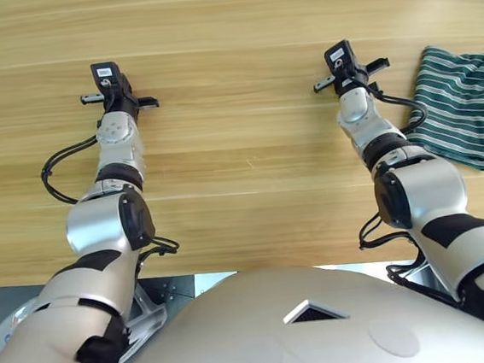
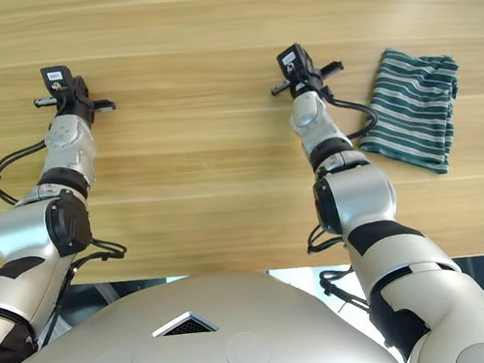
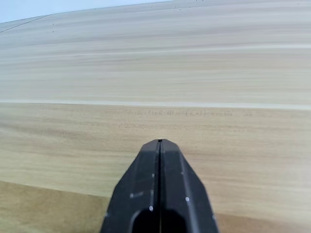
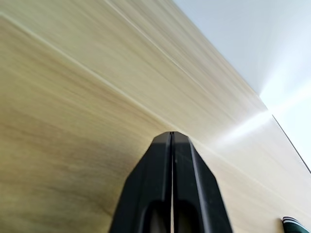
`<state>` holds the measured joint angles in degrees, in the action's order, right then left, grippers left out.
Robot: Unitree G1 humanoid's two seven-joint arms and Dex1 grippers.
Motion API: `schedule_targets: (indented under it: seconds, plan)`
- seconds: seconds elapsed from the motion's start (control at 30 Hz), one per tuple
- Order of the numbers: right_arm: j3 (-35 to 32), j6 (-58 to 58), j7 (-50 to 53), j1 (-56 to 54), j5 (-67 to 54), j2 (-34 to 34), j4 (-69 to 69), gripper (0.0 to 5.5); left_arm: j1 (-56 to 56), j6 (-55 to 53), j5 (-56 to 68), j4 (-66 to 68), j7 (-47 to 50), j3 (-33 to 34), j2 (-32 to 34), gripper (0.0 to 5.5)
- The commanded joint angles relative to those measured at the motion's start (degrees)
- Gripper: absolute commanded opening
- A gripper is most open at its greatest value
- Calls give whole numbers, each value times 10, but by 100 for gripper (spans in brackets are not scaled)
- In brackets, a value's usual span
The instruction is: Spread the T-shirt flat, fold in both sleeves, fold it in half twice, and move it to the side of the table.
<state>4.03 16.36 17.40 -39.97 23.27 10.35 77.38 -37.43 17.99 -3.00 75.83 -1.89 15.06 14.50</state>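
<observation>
The folded T-shirt (image 1: pixel 456 105) lies at the right side of the table (image 1: pixel 239 147), as the task requires, so the left gripper (image 3: pixel 160 141) and right gripper (image 4: pixel 171 133) rest fully closed and empty.

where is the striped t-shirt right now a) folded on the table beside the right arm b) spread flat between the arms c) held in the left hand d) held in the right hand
A: the T-shirt lies folded on the table by the right arm, clear of the shut right hand.
</observation>
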Motion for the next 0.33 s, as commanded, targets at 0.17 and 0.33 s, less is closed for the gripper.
schedule_targets:
  seconds: [0.17,0.33]
  plan:
    - [3,-20,0,21,7,3,18,4,37,-26,-9,25,-1,-4,-20,0]
    - [5,-19,1,26,8,7,18,4,38,-21,-20,25,6,-17,-25,0]
